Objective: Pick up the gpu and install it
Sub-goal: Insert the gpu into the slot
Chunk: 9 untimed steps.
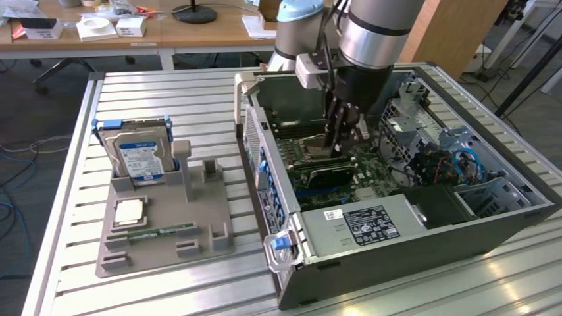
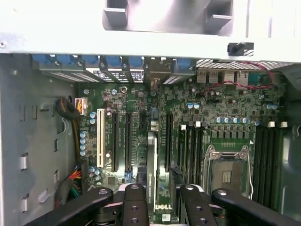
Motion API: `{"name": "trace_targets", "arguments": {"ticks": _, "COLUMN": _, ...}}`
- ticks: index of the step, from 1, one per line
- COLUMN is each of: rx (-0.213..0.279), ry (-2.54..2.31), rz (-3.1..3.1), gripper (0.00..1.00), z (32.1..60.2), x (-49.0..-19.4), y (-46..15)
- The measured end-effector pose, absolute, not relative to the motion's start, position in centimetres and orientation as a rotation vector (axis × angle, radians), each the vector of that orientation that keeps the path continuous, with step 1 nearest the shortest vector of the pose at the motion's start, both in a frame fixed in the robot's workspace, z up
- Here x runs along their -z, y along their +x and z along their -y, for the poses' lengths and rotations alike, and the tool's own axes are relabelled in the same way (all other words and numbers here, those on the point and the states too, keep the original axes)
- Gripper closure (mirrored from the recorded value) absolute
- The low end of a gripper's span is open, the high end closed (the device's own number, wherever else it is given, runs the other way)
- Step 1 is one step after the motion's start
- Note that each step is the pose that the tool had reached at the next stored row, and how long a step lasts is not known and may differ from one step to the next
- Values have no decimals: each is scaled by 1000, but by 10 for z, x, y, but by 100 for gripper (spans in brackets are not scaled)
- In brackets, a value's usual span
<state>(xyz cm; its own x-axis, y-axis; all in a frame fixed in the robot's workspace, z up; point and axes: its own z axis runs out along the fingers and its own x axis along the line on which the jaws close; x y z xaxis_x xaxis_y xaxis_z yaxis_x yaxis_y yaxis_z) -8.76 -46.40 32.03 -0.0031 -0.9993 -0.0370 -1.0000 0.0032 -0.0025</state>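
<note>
Gpu point(image 2: 151, 165) on edge below part-open end effector point(image 2: 161, 207) fingers inside case point(image 1: 422, 243), at motherboard point(image 2: 225, 108) slots; judged light, stiff yet fragile, best gripped across flat faces near top edge, away from connector edge.

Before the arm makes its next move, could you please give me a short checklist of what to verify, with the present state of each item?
1. Grip: the gpu sits edge-on below the part-open fingers of the gripper: not held.
2. Case open, motherboard exposed: ok.
3. Card running parallel to the expansion slots: ok.
4. Card seated in a slot: cannot tell.
5. Cables apart from the card: ok.
6. Hard drive standing in its holder outside the case: ok.
</note>
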Motion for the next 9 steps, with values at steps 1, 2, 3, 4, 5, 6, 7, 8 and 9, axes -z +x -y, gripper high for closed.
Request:
{"name": "trace_targets", "arguments": {"ticks": 1, "rx": -38, "ry": -2198, "rz": -2205, "gripper": 67, "z": 464, "x": -322, "y": -88}}
{"name": "trace_targets", "arguments": {"ticks": 2, "rx": -38, "ry": -2198, "rz": -2205, "gripper": 67, "z": 464, "x": -325, "y": -88}}
{"name": "trace_targets", "arguments": {"ticks": 3, "rx": -38, "ry": -2198, "rz": -2205, "gripper": 67, "z": 464, "x": -327, "y": -88}}
{"name": "trace_targets", "arguments": {"ticks": 4, "rx": -38, "ry": -2198, "rz": -2205, "gripper": 67, "z": 464, "x": -331, "y": -88}}
{"name": "trace_targets", "arguments": {"ticks": 5, "rx": -38, "ry": -2198, "rz": -2205, "gripper": 67, "z": 464, "x": -334, "y": -88}}
{"name": "trace_targets", "arguments": {"ticks": 6, "rx": -38, "ry": -2198, "rz": -2205, "gripper": 67, "z": 464, "x": -337, "y": -88}}
{"name": "trace_targets", "arguments": {"ticks": 7, "rx": -38, "ry": -2198, "rz": -2205, "gripper": 67, "z": 464, "x": -339, "y": -88}}
{"name": "trace_targets", "arguments": {"ticks": 8, "rx": -38, "ry": -2198, "rz": -2205, "gripper": 67, "z": 464, "x": -342, "y": -88}}
{"name": "trace_targets", "arguments": {"ticks": 9, "rx": -38, "ry": -2198, "rz": -2205, "gripper": 67, "z": 464, "x": -343, "y": -88}}
